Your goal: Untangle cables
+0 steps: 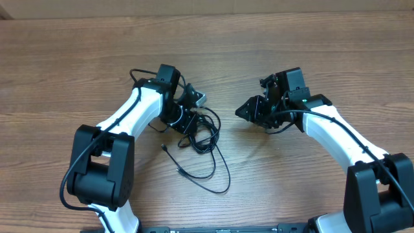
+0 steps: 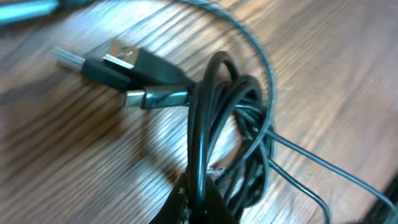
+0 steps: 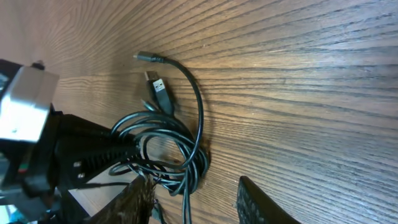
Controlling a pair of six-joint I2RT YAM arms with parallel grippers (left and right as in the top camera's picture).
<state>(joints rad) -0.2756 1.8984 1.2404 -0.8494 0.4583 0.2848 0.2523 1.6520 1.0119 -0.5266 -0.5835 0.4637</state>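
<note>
The cables (image 1: pixel 204 134) hung as a loose tangle just over the wooden table (image 1: pixel 304 45), held by the left gripper (image 1: pixel 187 122). It was clenched on a bundle of their loops, and the plug ends (image 2: pixel 121 62) stuck out above the wood just beyond its tip. The right gripper (image 1: pixel 244 111) stood to the right of the tangle, apart from it, its jaws parted and holding nothing.

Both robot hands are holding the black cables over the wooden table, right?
No. Only the left gripper holds the cables over the wooden table. The right gripper is open and apart from them, as the overhead view shows.
</note>
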